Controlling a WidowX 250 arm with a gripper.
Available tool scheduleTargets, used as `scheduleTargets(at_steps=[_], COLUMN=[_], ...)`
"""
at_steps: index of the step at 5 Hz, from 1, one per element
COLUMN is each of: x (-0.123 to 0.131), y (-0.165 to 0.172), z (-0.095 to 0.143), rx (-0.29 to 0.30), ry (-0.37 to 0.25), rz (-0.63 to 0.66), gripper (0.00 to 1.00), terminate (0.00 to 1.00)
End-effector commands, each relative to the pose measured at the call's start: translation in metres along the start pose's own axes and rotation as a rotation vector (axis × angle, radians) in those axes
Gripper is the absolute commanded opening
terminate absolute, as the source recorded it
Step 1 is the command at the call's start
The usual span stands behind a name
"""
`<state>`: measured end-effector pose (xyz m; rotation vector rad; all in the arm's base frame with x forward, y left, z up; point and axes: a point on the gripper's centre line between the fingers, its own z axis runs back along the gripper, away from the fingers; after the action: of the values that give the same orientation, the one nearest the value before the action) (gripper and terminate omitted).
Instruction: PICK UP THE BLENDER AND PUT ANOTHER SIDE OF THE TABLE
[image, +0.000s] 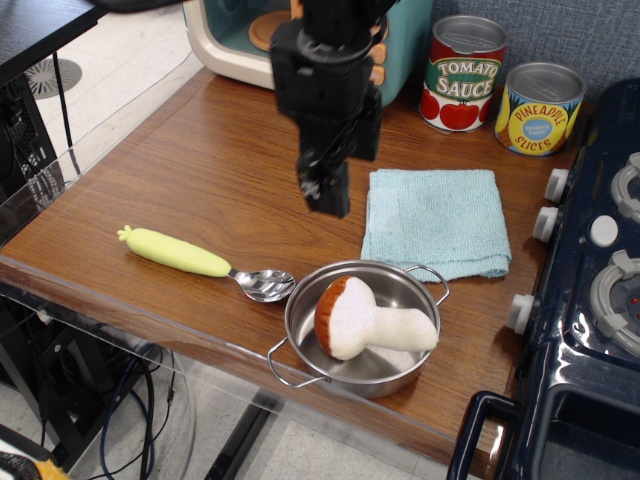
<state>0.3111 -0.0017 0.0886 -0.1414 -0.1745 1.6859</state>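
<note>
The plush mushroom (372, 318), white stem and reddish-brown cap, lies on its side inside the steel two-handled pot (408, 288) near the front edge of the wooden table (220, 170). My gripper (324, 192) hangs above the table, up and to the left of the pot, just left of the blue cloth. Its fingers are open and hold nothing.
A yellow-handled spoon (200, 260) lies left of the pot. A light blue cloth (435, 220) lies behind the pot. A tomato sauce can (462, 75), a pineapple can (538, 108) and a toy microwave (260, 40) stand at the back. A dark blue toy stove (590, 300) is at the right.
</note>
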Motion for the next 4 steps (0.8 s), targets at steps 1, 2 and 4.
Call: scheduleTargets(at_steps=[1, 2, 4], x=[-0.018, -0.03, -0.031], y=[0.03, 0.041, 0.05], z=[0.013, 0.005, -0.018], rx=[-0.076, -0.08, -0.038], ry=[0.022, 0.001, -0.086], rz=[-0.084, -0.113, -0.096], gripper=[1.0, 1.0, 1.0], terminate=[0.0, 0.0, 0.0])
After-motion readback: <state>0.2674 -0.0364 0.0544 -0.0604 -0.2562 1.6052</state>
